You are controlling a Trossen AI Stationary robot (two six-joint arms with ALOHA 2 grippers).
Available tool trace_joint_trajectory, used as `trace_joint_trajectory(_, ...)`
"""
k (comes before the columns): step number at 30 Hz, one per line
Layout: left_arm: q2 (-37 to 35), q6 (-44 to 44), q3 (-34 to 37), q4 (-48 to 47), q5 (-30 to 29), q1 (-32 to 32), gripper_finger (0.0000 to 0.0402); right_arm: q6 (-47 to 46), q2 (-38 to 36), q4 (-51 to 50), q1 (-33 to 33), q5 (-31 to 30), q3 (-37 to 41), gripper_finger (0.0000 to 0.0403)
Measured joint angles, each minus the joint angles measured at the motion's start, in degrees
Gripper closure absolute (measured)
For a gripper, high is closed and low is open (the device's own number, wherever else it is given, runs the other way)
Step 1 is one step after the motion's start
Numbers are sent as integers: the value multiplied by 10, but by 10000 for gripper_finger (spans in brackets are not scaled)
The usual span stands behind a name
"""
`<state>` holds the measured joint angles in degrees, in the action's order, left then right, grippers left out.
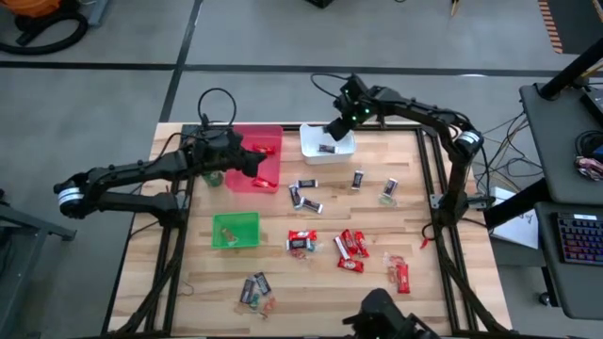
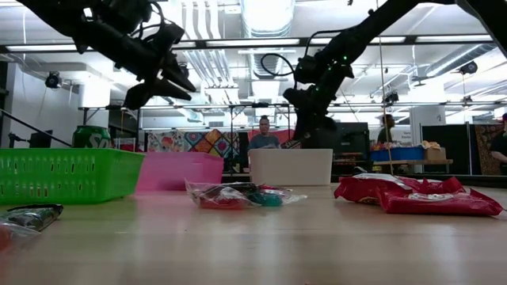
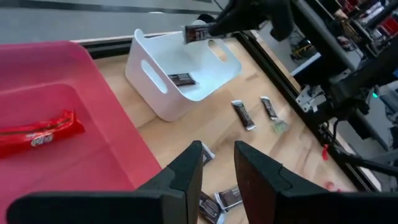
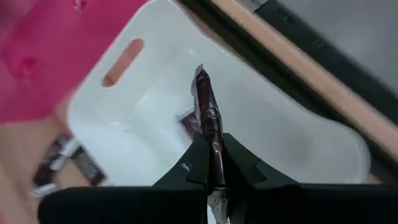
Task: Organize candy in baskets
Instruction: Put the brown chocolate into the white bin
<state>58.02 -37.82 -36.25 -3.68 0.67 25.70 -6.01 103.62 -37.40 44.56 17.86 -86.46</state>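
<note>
Pinching a dark mini bar (image 4: 210,121), the right end effector (image 4: 212,163) hung over the white basket (image 1: 341,148) at the surface's (image 1: 193,273) twelve o'clock, apparently to drop it with the dark bar already inside, while the left end effector (image 3: 217,163), jaws parted and empty, hovered above the red basket (image 3: 81,149) at ten o'clock.

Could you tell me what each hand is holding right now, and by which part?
The right hand pinches a dark mini bar by one end, over the white bin. The left hand holds nothing.

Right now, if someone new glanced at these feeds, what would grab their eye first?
The right claw, shut on a dark mini bar, hangs over the white basket at the table's far edge, where one bar already lies. The left claw is empty over the red basket, which holds a red-wrapped bar. Red-wrapped bars lie scattered on the near table.
</note>
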Motion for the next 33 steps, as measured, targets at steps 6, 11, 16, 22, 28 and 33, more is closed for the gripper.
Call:
trace_joint_trajectory(6, 0, -6, 0, 0, -14, 3, 325, -35, 20, 16, -2, 18, 1, 389)
trace_joint_trajectory(11, 1, -7, 0, -6, -16, 3, 325, -38, 51, 49, -2, 16, 2, 364)
trace_joint_trajectory(16, 1, -3, 0, -9, -16, 3, 325, -35, 59, 62, -2, 11, 0, 304)
trace_joint_trajectory(22, 1, 13, -3, -8, -14, 3, 325, -31, 46, 62, 0, 1, 0, 240)
trace_joint_trajectory(28, 1, 48, -22, -8, 47, 2, 325, -22, -12, 62, -4, 81, 0, 218)
trace_joint_trajectory(33, 1, 85, -25, -9, 90, -2, 325, -3, -63, 38, -40, 153, 4, 228)
